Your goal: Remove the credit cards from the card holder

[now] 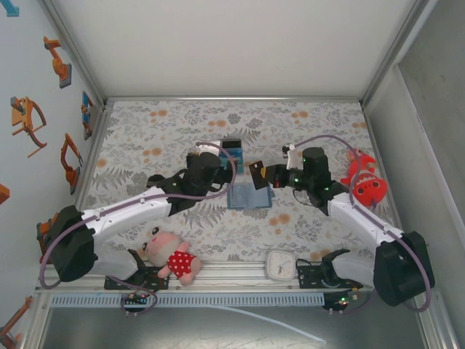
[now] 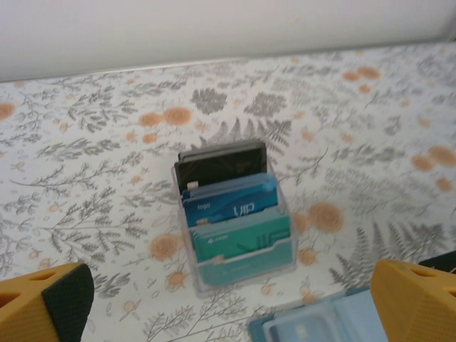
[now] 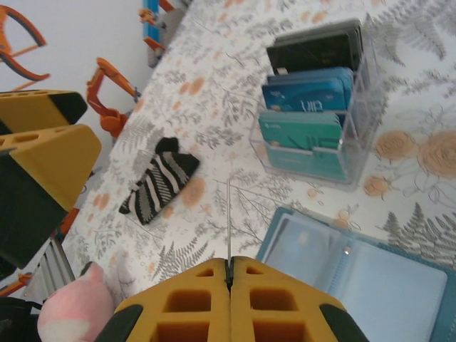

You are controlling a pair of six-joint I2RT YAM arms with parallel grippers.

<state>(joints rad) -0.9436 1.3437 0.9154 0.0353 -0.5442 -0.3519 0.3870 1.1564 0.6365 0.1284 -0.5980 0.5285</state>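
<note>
One credit card (image 1: 256, 169) is clamped in your right tool (image 3: 229, 274). Your left tool (image 2: 228, 313) gapes empty, nearer the card rack (image 2: 291, 246).

Card holder (image 2: 313, 326) is cropped at 5 o'clock and partly covered by a left gripper (image 2: 229, 278) finger (image 2: 417, 303). Print on the credit cards (image 2: 231, 206) is blurred. Dark card (image 1: 256, 169) clamped in the right gripper (image 3: 229, 267) is seen edge-on from its wrist, face hidden.
</note>
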